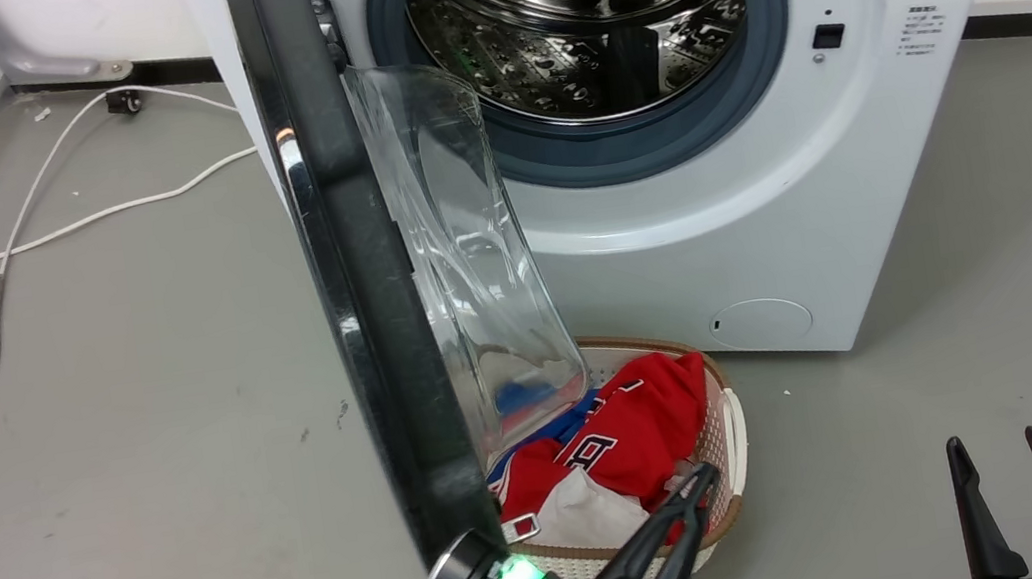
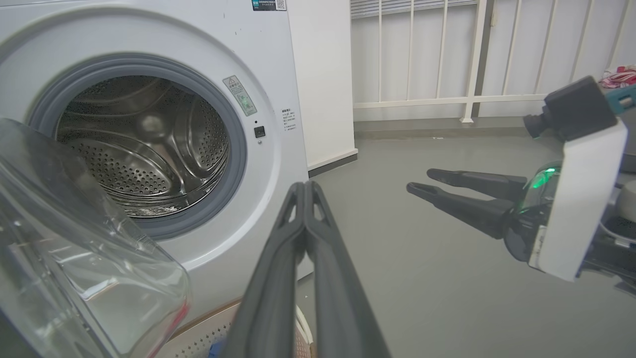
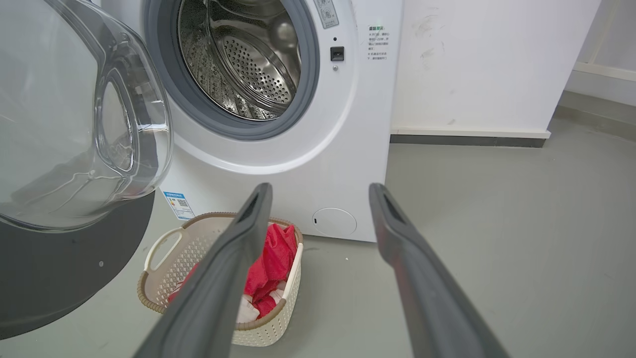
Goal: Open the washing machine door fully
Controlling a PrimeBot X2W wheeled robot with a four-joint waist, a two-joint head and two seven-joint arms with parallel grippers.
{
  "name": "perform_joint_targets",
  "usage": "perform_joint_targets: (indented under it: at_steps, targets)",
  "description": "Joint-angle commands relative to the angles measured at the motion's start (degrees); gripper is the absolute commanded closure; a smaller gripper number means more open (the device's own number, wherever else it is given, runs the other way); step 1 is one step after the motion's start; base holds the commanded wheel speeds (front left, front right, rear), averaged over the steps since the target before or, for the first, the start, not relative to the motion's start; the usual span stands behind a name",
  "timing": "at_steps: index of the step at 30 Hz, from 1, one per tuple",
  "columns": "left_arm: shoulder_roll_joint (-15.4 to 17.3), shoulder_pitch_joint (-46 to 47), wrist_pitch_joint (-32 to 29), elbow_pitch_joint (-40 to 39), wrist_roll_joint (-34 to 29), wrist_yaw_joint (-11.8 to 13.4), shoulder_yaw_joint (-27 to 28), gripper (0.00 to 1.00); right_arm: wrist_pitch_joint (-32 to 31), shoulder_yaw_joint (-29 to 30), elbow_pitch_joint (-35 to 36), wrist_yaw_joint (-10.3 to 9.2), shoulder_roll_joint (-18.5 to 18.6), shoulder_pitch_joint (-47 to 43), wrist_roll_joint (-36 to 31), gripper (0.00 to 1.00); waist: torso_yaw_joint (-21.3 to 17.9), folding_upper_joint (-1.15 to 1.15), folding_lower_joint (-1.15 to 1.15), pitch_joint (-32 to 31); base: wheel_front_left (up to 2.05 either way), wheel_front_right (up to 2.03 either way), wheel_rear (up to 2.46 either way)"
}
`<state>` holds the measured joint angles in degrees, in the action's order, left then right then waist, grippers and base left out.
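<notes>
The washing machine door stands swung out from the white machine, seen nearly edge-on in the head view, with its black rim toward me and its clear glass bowl facing the drum. My left gripper is shut with nothing in it. It sits low, just right of the door's bottom edge on the inner side, above the basket. The left wrist view has the shut left gripper beside the glass bowl. My right gripper hangs open at the lower right, away from the door.
A cream laundry basket holding red, white and blue clothes sits on the floor below the door, before the machine. The steel drum is open, ringed by grey rubber. White cables trail over the grey floor at the left. Bare floor lies to the right.
</notes>
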<state>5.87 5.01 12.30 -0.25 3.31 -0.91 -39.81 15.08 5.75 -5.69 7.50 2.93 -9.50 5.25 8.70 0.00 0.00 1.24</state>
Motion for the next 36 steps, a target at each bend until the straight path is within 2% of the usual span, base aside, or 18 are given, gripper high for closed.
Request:
perform_joint_targets:
  at_steps: [1, 21, 36]
  targets:
    - [1.1, -0.8, 0.0, 0.8, 0.7, 0.6, 1.2, 1.0, 0.1, 0.0, -0.1, -0.01, -0.1, 0.3, 0.1, 0.0, 0.3, 0.0, 0.0, 0.0, 0.0, 0.0, 0.0]
    - [6.3, -5.5, -0.1, -0.1, 4.3, 7.7, 10.3, 1.0, 0.1, 0.2, -0.2, -0.01, -0.1, 0.0, -0.1, 0.0, 3.7, 0.0, 0.0, 0.7, 0.0, 0.0, 0.0]
    - [11.9, -8.2, 0.3, 0.5, 8.5, 12.9, 21.1, 1.0, 0.1, 0.1, -0.1, -0.01, -0.1, 0.4, -0.7, 0.0, 5.5, 0.0, 0.0, 1.2, 0.0, 0.0, 0.0]
